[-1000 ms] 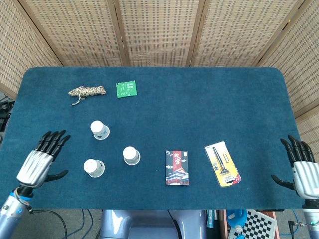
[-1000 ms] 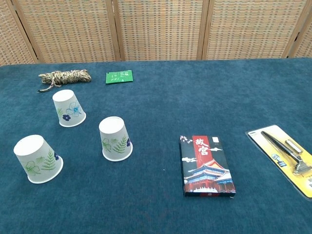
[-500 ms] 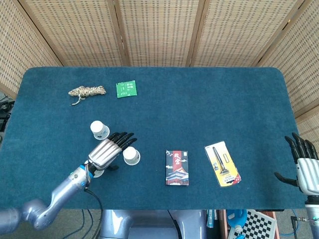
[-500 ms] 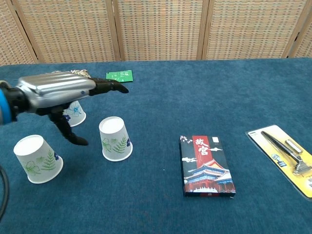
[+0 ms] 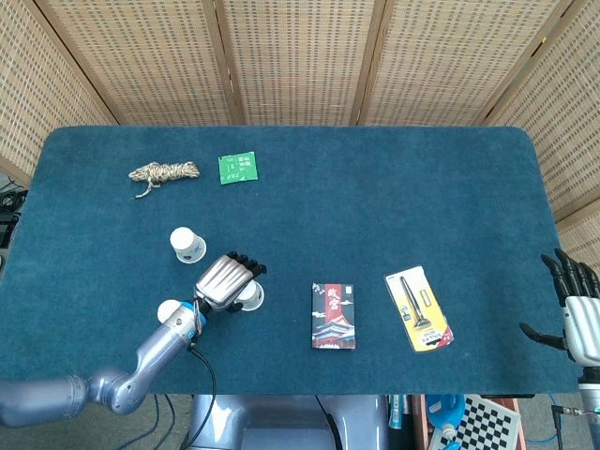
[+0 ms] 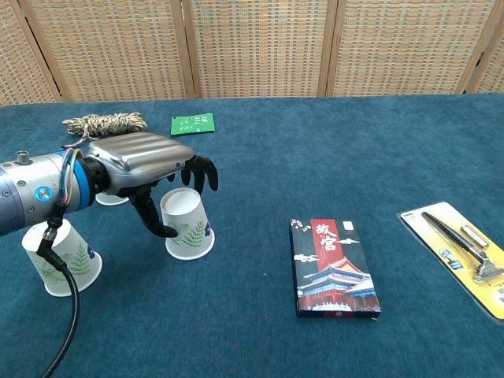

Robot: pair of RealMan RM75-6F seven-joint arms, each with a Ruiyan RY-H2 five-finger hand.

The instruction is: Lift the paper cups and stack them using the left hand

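Observation:
Three white paper cups with leaf and flower prints stand upside down at the table's near left. My left hand [image 5: 225, 278] [image 6: 150, 169] arches over the middle cup [image 6: 187, 224] [image 5: 250, 296], fingers curved down past its far side and thumb by its left wall; a firm grip does not show. The near-left cup [image 6: 59, 256] [image 5: 170, 310] sits partly behind my forearm. The far cup [image 5: 187, 246] is mostly hidden by the hand in the chest view. My right hand [image 5: 581, 309] hangs open past the table's right edge.
A coiled rope [image 5: 164, 172] [image 6: 104, 124] and a green card [image 5: 238, 167] [image 6: 192, 124] lie at the far left. A dark printed box [image 5: 333, 316] [image 6: 335, 266] lies right of the cups, and a yellow razor pack [image 5: 418, 308] [image 6: 461, 256] further right.
My left hand came in from the left edge over the table and settled above the middle cup, its fingers curling down around it. The right hand shifted slightly. The cups have not moved.

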